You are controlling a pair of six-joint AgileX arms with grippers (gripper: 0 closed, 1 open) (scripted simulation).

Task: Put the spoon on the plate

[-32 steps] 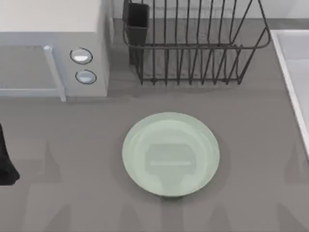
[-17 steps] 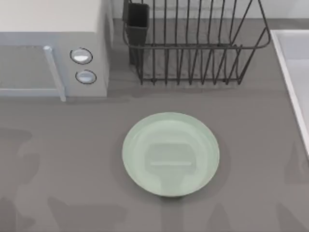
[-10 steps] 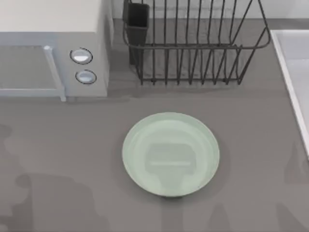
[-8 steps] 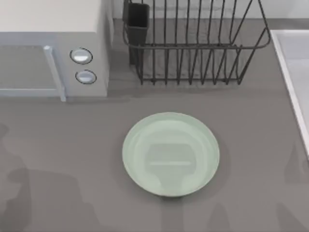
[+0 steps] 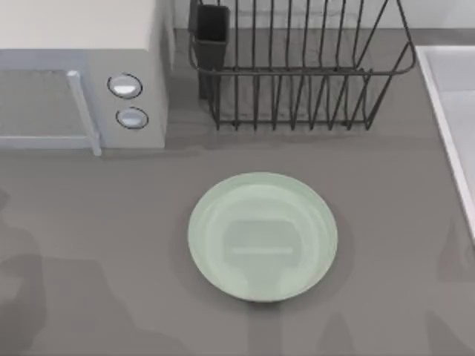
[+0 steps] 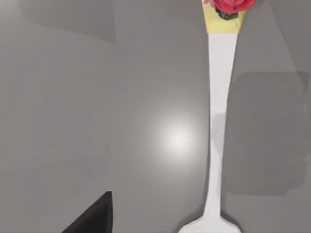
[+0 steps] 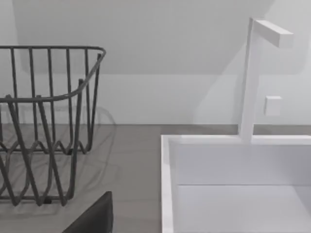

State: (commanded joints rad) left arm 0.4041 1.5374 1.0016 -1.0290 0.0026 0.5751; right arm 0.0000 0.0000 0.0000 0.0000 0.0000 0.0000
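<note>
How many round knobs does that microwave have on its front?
2. Both knobs sit on the microwave at the top view's left: the upper knob and the lower knob directly below it. None seems hidden.

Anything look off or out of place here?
Nothing stands out. The plate sits flat and bare on the counter; the rack and microwave stand square behind it. The spoon lies flat and whole on the grey surface under the left wrist camera, not yet on the plate. No spills or damage.

Even soft light, glare on counter (image 6: 177, 138) (faint shadows)
</note>
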